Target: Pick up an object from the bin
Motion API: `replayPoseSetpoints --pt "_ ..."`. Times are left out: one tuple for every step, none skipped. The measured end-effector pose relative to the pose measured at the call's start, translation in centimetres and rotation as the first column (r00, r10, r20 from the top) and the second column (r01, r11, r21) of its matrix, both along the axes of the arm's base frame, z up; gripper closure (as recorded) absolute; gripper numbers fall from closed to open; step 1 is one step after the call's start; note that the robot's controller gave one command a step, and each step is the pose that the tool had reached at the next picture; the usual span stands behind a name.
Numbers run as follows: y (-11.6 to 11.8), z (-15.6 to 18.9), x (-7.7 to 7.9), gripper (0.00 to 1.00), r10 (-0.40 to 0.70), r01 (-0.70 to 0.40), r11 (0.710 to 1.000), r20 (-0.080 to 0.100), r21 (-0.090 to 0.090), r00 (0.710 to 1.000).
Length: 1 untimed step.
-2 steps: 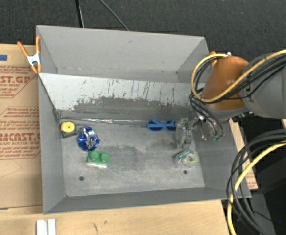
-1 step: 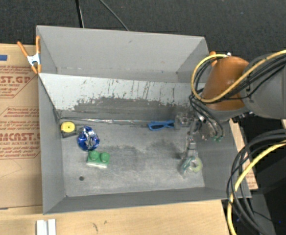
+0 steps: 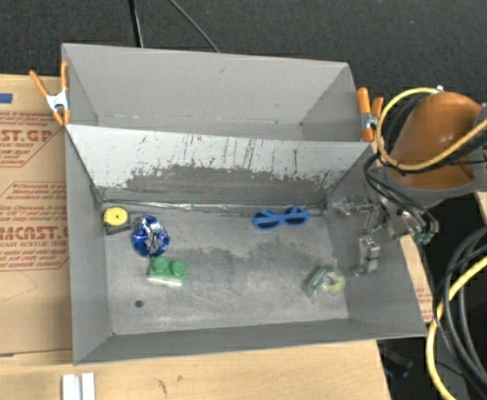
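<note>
The arm (image 3: 431, 140), capped in orange and ringed with yellow cable, reaches in from the right. Its tool (image 3: 367, 253) hangs low against the right sloping wall of the grey bin (image 3: 227, 98); whether it is released or clenched cannot be told. Nearest it, down-left on the floor, lies a small pale greenish clump (image 3: 324, 282), crumpled and partly translucent. A blue spectacle-shaped piece (image 3: 280, 217) lies by the back wall. Far left sit a yellow disc (image 3: 115, 217), a blue crinkled wad (image 3: 150, 236) and a green block (image 3: 167, 271).
</note>
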<state>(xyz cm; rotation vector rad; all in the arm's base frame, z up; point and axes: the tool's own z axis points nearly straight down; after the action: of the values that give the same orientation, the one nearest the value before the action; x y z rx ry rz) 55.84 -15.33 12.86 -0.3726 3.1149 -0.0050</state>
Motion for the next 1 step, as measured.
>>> replayPoseSetpoints --pt "1.78 -6.00 -4.20 0.00 0.477 -0.477 0.879 -0.004 0.008 0.879"
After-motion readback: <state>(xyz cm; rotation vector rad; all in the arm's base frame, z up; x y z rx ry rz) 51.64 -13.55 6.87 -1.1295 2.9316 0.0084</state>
